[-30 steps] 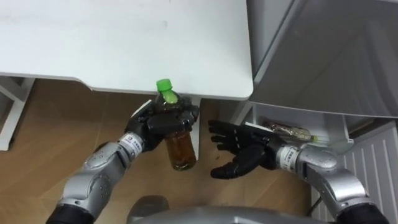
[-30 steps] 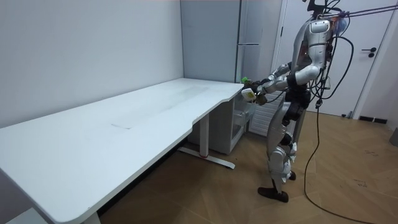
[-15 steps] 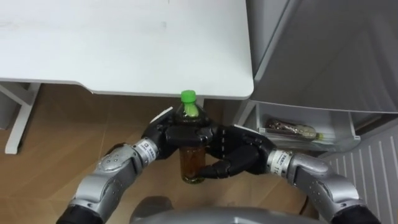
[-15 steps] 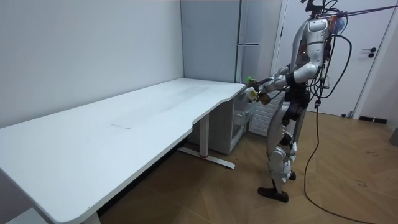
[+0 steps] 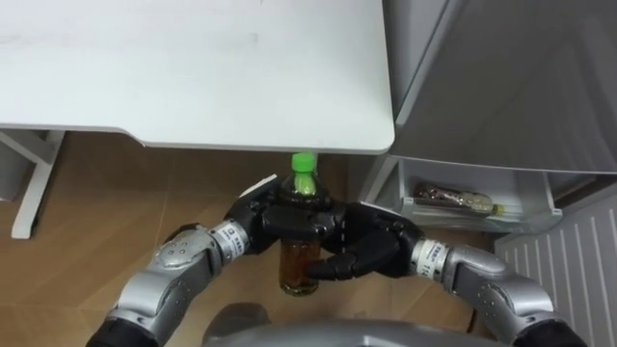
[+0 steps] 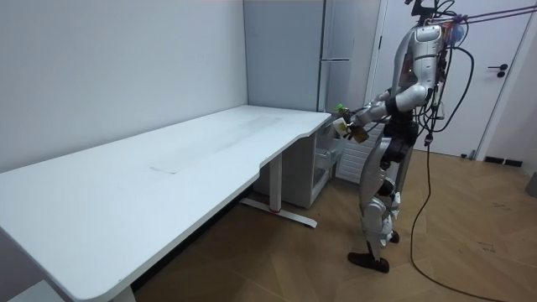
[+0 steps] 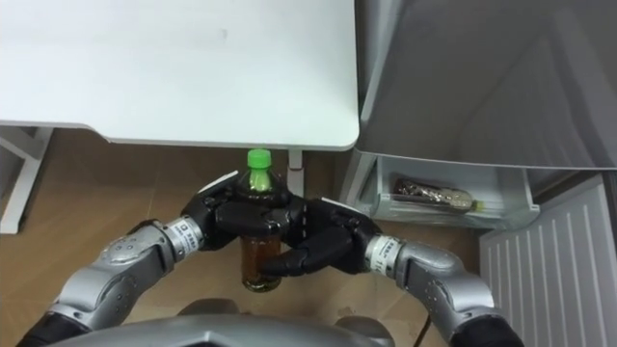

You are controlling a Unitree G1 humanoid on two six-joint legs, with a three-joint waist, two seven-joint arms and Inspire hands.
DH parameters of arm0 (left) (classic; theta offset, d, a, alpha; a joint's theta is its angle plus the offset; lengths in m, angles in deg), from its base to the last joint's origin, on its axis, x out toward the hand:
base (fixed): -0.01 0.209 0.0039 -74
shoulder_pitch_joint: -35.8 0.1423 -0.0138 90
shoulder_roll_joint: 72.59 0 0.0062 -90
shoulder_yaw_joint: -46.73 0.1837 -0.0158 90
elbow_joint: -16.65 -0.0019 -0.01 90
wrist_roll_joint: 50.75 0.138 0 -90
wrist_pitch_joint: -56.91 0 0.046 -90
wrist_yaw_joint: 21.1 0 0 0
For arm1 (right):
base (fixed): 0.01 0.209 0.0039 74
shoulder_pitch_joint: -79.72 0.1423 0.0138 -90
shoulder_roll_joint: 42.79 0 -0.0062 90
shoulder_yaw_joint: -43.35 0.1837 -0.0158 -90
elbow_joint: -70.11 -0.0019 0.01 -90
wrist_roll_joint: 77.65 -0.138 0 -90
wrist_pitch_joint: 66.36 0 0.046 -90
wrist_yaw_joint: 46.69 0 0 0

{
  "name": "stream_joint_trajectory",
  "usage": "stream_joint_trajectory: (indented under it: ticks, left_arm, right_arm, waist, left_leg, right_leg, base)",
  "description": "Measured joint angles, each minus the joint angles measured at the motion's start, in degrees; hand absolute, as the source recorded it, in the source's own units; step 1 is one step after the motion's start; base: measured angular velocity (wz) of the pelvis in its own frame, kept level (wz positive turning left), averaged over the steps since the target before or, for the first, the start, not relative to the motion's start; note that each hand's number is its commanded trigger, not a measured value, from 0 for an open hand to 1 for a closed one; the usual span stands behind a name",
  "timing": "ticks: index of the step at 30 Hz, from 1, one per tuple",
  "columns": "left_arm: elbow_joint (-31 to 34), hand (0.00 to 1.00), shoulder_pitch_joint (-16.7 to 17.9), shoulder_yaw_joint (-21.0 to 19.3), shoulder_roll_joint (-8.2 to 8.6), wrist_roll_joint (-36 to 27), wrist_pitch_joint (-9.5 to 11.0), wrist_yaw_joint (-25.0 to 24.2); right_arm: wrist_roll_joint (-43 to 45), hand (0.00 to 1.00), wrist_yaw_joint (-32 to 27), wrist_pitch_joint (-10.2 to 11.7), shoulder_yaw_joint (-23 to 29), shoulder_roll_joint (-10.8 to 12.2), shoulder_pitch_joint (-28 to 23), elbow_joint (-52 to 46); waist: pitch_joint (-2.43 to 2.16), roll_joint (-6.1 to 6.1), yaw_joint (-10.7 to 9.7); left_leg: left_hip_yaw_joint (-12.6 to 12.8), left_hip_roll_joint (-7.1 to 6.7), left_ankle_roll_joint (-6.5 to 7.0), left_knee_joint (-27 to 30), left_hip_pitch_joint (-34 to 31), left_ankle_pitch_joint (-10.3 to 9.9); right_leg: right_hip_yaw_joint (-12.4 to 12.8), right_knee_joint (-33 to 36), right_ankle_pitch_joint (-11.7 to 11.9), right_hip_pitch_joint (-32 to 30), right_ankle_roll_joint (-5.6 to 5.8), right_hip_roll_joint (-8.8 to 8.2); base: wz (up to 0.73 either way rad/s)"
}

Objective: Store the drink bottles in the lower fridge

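The bottle [image 5: 300, 272] is held upright just off the counter's [image 5: 193, 77] near right corner, gripped by the curled fingers [image 5: 292, 220] of the left hand [image 5: 268, 214], with the right hand [image 5: 374, 246] open beside it.

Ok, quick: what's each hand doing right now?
Left hand: curled round the bottle, holding it.
Right hand: open beside the bottle, not gripping it.

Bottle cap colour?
Bright green cap on the bottle, clearest in the left eye view.
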Motion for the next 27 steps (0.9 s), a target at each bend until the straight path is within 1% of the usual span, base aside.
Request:
stream_joint_trajectory:
  ticks: [5,8,11,14,15,16,18,20,24,27]
  left_arm:
    - [0.2,1.00,-0.9,0.1,-0.03,1.2,0.0,0.1]
    - [1.3,1.00,-1.1,0.1,-0.10,1.7,0.0,0.1]
    - [4.2,1.00,-1.4,0.0,-0.51,3.0,0.0,0.2]
    - [4.5,1.00,-2.4,0.1,-0.19,3.1,0.0,0.2]
    - [4.9,1.00,-2.8,0.1,-0.06,4.0,0.0,0.2]
    - [5.5,1.00,-2.8,0.0,-0.37,4.2,0.0,0.2]
    - [6.0,1.00,-2.8,0.0,-0.38,4.3,0.0,0.3]
    - [7.3,1.00,-2.8,0.0,-0.39,4.3,0.0,0.6]
    - [10.1,1.00,-2.8,0.0,-0.57,4.3,0.0,0.6]
    - [10.7,1.00,-2.8,0.1,-0.58,4.2,0.0,0.6]
  right_arm:
    - [-0.1,0.00,0.0,0.3,-1.7,-0.1,0.0,1.1]
    - [-0.1,0.00,0.0,0.6,-1.9,-0.3,0.0,1.1]
    - [-0.1,0.00,0.0,0.7,-2.1,-0.4,0.3,1.1]
    - [0.0,0.00,0.4,0.7,-2.9,-0.3,0.8,1.1]
    - [0.1,0.00,0.5,0.7,-3.2,-0.4,0.9,1.1]
    - [0.1,0.00,0.5,0.9,-3.2,-0.3,1.0,1.1]
    - [0.1,0.00,0.5,1.4,-3.3,-0.3,1.2,1.1]
    - [0.1,0.00,0.7,2.1,-3.2,-0.3,1.2,1.1]
    - [0.0,0.00,1.1,2.7,-3.1,-0.2,1.2,1.1]
    - [-0.1,0.00,1.1,2.7,-3.0,-0.3,1.2,1.1]
  waist:
    - [-0.06,0.08,0.0]
    - [-0.08,0.01,-0.1]
    - [-0.06,-0.06,0.1]
    - [-0.07,-0.21,0.3]
    - [-0.11,-0.30,0.3]
    - [-0.11,-0.33,0.3]
    - [0.00,-0.52,0.3]
    - [-0.02,-0.66,0.3]
    - [-0.08,-0.71,0.3]
    - [-0.11,-0.74,0.0]
  left_leg:
    - [0.1,0.04,0.00,0.0,0.1,0.0]
    - [0.2,0.04,0.00,0.1,0.1,0.0]
    - [0.2,0.05,0.00,0.2,0.0,0.0]
    - [0.2,0.06,0.00,0.2,0.1,0.0]
    - [0.2,0.05,0.00,0.2,0.2,0.0]
    - [0.2,0.05,0.00,0.2,0.3,0.0]
    - [0.2,0.03,0.00,0.2,0.7,0.0]
    - [0.1,0.04,-0.01,0.1,0.8,0.0]
    - [0.1,0.03,-0.01,0.0,1.0,0.0]
    - [0.0,0.03,-0.01,0.0,1.0,0.0]
  right_leg:
    - [0.1,0.0,0.0,-0.2,0.00,0.01]
    - [0.1,0.0,0.0,-0.1,0.00,0.00]
    - [0.1,0.1,0.0,-0.1,0.00,0.00]
    - [0.1,0.1,0.0,0.1,0.00,0.02]
    - [0.1,0.1,0.0,0.2,0.00,0.02]
    - [0.2,0.1,0.0,0.3,0.00,0.01]
    - [0.1,0.0,0.0,0.8,0.00,0.00]
    - [0.1,-0.2,0.0,0.9,0.00,0.05]
    - [0.0,-0.7,0.0,1.1,0.00,0.13]
    - [0.0,-0.7,0.0,1.2,0.00,0.14]
  base:
    - [-0.01]
    - [0.00]
    - [0.00]
    - [0.00]
    - [0.00]
    - [0.00]
    - [0.00]
    - [0.00]
    - [0.00]
    - [0.00]
